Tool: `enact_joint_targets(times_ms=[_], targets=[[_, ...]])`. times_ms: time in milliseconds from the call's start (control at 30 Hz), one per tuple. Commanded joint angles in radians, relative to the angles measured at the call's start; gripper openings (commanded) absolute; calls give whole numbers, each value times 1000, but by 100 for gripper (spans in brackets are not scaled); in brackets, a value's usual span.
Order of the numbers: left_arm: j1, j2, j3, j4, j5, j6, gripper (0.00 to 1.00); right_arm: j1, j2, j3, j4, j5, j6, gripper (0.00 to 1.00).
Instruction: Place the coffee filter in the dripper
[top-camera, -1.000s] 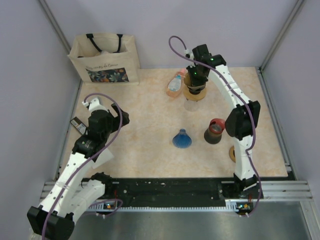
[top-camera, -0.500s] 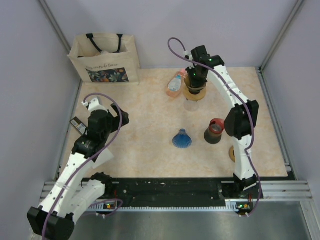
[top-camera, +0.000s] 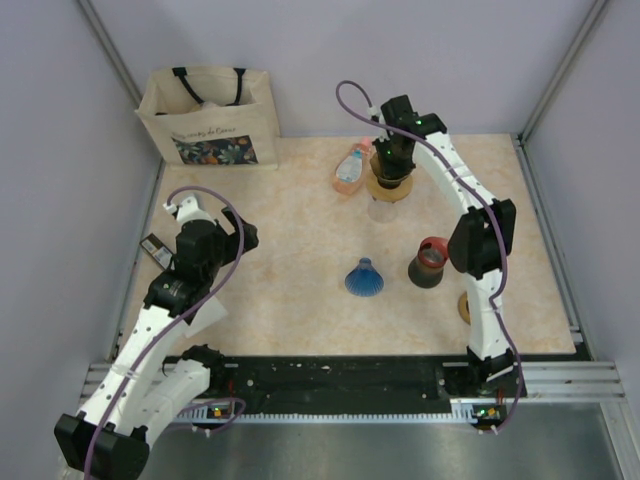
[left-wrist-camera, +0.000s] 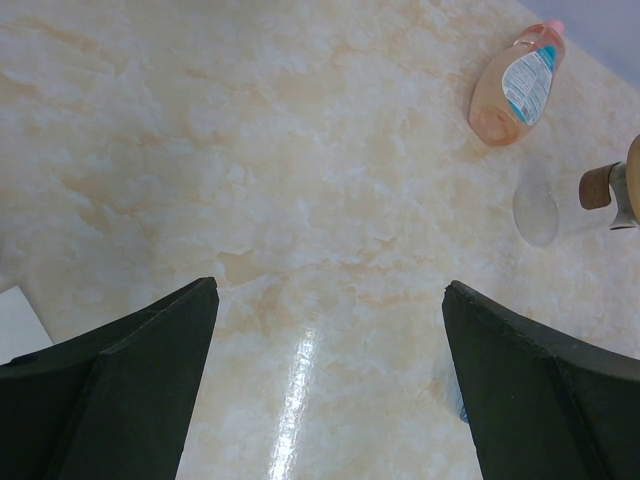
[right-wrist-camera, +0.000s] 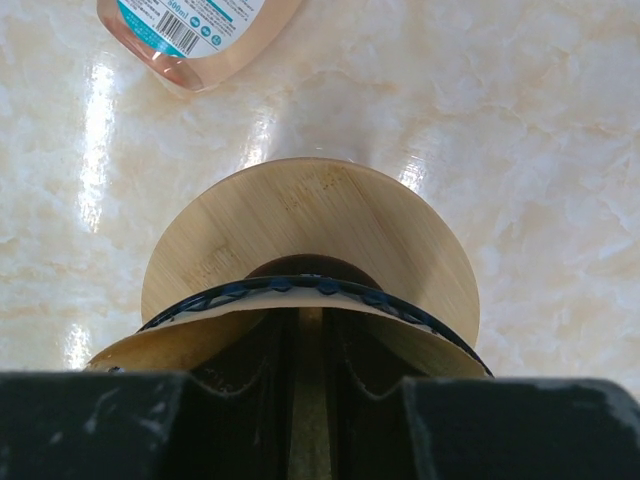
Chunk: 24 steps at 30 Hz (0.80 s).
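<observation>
The dripper (top-camera: 386, 188), a round wooden disc (right-wrist-camera: 300, 215) with a black wire rim (right-wrist-camera: 300, 286), stands at the back of the table on a clear glass (top-camera: 382, 209). The brown paper coffee filter (right-wrist-camera: 180, 345) sits inside the wire rim. My right gripper (right-wrist-camera: 310, 325) reaches down into it, slightly open; from above the right gripper (top-camera: 391, 163) covers the dripper's middle. My left gripper (left-wrist-camera: 330, 288) hangs wide open over bare table at the left, holding nothing; from above, the left gripper (top-camera: 205, 248) is far from the dripper.
A pink bottle (top-camera: 350, 168) lies just left of the dripper. A blue cone (top-camera: 364, 278) and a dark cup with a red rim (top-camera: 430, 262) stand mid-table. A tote bag (top-camera: 208, 118) is at the back left, a brown roll (top-camera: 465, 307) by the right arm.
My right gripper has shifted very slightly over the dripper, still inside the filter. The left arm has not moved.
</observation>
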Motion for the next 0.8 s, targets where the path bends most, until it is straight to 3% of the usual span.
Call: enact_joint_targets(times_ms=[0, 433, 767], targets=[[7, -21, -4, 19, -8, 7, 99, 15, 16, -10, 15, 10, 11, 17], [6, -28, -12, 22, -6, 3, 99, 13, 11, -6, 15, 18, 16, 17], [7, -18, -16, 32, 18, -3, 99, 13, -7, 3, 15, 32, 27, 24]])
